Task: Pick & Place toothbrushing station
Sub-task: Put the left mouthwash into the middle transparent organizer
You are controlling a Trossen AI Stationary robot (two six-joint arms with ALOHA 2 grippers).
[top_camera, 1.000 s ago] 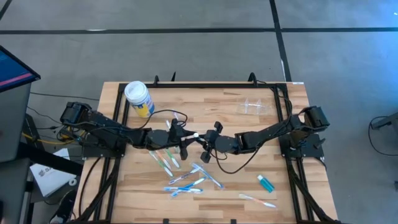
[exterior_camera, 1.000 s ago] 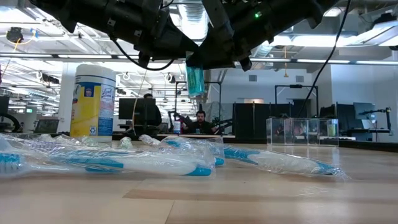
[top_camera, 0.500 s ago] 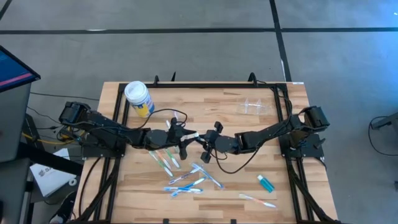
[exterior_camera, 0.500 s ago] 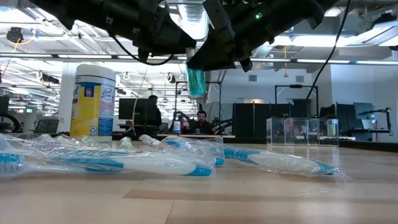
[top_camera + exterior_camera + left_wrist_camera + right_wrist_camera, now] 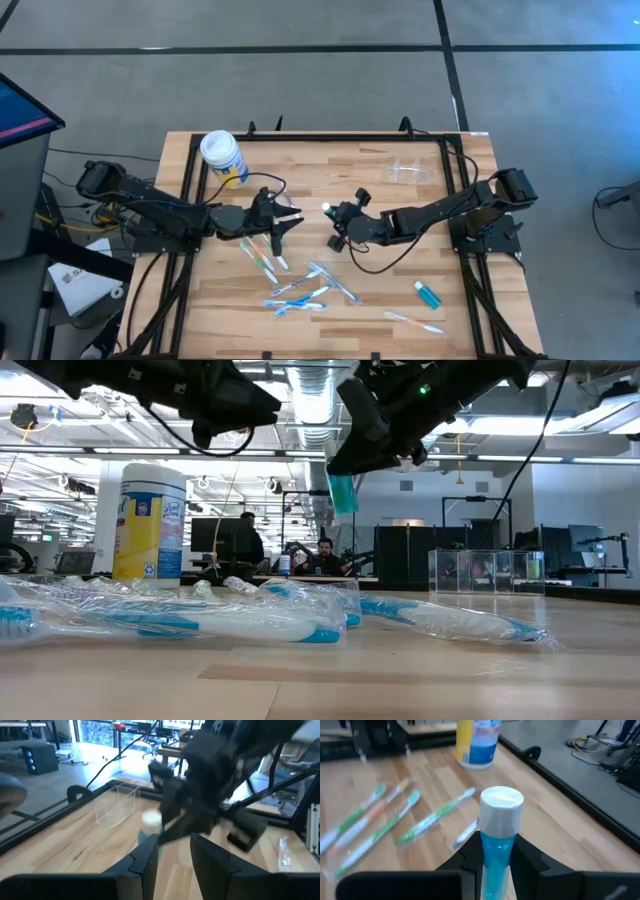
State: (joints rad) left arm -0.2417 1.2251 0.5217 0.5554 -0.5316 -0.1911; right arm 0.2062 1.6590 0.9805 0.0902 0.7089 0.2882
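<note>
While the right gripper [image 5: 334,222] hangs above the middle of the wooden table [image 5: 380,290], its fingers clamp a blue toothpaste tube [image 5: 496,851] with a white cap [image 5: 501,806].

From that held tube, the left gripper [image 5: 285,222] sits just across a small gap, toward the yellow-and-blue wipes canister [image 5: 223,158], apart from the tube with its fingers [image 5: 144,860] a narrow way apart and nothing between them. Beyond the tube, near the table's far edge on the right arm's side, stands the see-through plastic box [image 5: 412,170], well apart from both grippers. Nearer the front edge than the tube lie wrapped toothbrushes [image 5: 305,288], green ones [image 5: 264,255] under the left gripper and blue ones further forward; a second blue tube [image 5: 428,294] and one more wrapped brush [image 5: 416,322] rest toward the right front corner.
</note>
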